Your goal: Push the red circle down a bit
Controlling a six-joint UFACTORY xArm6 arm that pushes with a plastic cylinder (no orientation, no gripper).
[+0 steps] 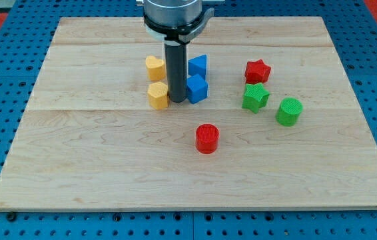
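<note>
The red circle (207, 138) lies on the wooden board (75, 167), a little below the middle. My tip (177, 101) stands above and to the left of it, apart from it. The tip sits between a yellow block (158, 95) on its left and a blue block (196, 88) on its right, close to both. A second yellow block (154, 67) and a second blue block (198, 66) flank the rod higher up.
A red star (257, 71), a green star (255, 97) and a green circle (288, 111) sit at the view's right. A blue pegboard (2, 100) surrounds the board.
</note>
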